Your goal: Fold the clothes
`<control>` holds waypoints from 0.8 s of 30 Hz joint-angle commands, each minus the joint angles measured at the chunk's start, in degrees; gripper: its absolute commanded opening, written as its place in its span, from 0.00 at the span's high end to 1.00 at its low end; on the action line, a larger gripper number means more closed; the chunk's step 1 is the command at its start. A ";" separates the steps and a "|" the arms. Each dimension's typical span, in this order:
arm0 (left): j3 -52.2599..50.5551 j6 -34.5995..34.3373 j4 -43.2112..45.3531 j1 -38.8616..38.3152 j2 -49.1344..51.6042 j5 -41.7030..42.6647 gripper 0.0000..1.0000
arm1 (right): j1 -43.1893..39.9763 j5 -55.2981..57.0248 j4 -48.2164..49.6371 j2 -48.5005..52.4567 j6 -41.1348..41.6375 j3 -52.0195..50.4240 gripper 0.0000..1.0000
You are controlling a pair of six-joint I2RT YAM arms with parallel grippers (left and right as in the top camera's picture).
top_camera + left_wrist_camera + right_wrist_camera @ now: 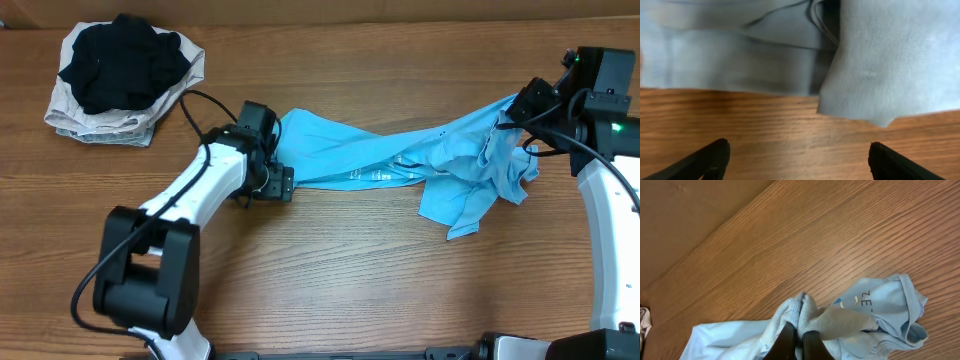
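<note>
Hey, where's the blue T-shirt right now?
Overhead, the blue T-shirt lies stretched across the table from middle to right, one end just ahead of the open left fingers, the other pinched in the right fingers.

- My left wrist view blurs the T-shirt (880, 65), and the bottom edge cuts off my left hand (797, 156).
- Its lettering (865, 299) is partly folded under; I can't read it.
- The black garment (125, 60) hides most of the beige cloth (70, 115).
</note>
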 commanded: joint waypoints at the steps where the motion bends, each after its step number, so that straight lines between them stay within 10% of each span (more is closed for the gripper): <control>1: -0.44 0.39 1.62 -0.59 2.97 1.51 0.10 | -0.26 -0.26 0.17 -0.76 -0.55 1.79 0.96; 24: 10.19 0.04 1.07 -0.59 4.22 8.83 0.14 | -0.26 1.44 -0.44 -0.31 -0.76 1.79 0.96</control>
